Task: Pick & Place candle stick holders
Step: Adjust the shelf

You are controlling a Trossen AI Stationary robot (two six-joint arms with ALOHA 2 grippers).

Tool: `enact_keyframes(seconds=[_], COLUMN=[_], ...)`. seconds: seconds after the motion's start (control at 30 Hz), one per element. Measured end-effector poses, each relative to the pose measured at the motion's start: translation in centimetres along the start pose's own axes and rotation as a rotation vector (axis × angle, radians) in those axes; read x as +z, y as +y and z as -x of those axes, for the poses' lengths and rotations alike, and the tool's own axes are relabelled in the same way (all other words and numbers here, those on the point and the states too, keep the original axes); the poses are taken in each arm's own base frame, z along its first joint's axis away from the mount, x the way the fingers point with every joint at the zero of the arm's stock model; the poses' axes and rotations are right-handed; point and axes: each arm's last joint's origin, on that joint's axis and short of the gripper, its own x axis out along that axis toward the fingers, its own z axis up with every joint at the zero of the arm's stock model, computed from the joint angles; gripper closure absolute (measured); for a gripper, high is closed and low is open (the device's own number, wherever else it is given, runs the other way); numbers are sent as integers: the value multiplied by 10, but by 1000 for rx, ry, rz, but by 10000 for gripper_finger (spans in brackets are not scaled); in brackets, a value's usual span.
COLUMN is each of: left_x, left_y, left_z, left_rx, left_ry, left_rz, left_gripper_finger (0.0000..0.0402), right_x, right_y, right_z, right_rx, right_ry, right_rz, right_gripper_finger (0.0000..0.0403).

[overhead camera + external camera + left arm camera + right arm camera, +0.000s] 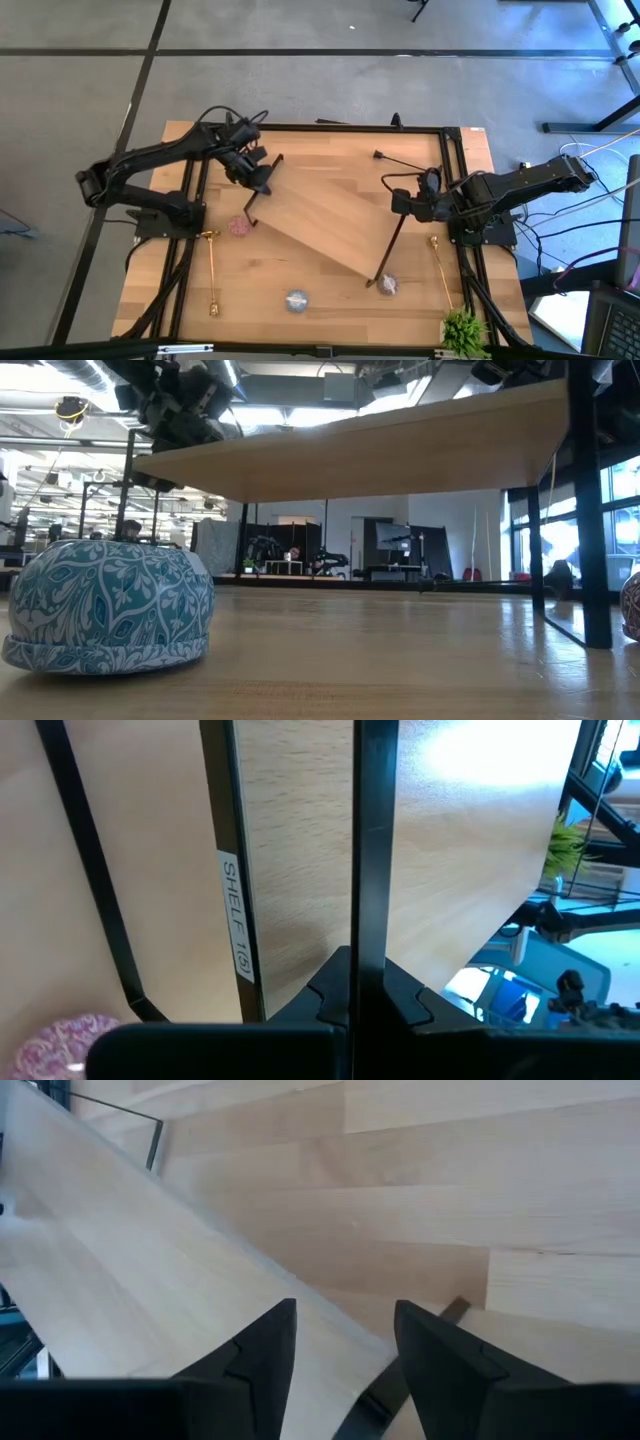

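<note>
Gold stems (212, 270), (441, 268) lying flat; glittery rounds (239, 225), (296, 300), (387, 286) (scattered) on table.

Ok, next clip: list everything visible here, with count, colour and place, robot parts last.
Wooden board: one, pale wood with black end rails, standing on the table and held at the left end.
Gold candle stick holders: two, lying flat, one near the table's left edge, one near its right edge.
Glittery rounds: three; pink by the board's left end, pale blue front centre, mauve by the board's right rail.
Green plant: one, front right corner.
Table: one, light wood, black frame.
Left gripper: fingers shut on the board's left rail.
Right gripper: fingers at the board's right rail.
</note>
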Motion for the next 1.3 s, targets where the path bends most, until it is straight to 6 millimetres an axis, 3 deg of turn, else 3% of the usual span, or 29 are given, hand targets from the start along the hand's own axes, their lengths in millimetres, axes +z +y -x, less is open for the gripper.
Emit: enact_keyframes(seconds=[0.23, 0.87, 1.3], left_x=[-13, -16, -15], left_y=[-10, -11, -8], left_z=[2, -3, -1], left_rx=[7, 95, 139], left_ry=[-11, -52, -76], left_rz=[3, 9, -64], left_gripper_finger=[394, 390, 324], right_x=[0, 0, -2], right_y=[0, 1, 0], right_z=[0, 0, 0], right_rx=[3, 8, -6], right_ry=[-11, -9, 58], right_rz=[-1, 7, 16], right_gripper_finger=[228, 229, 229])
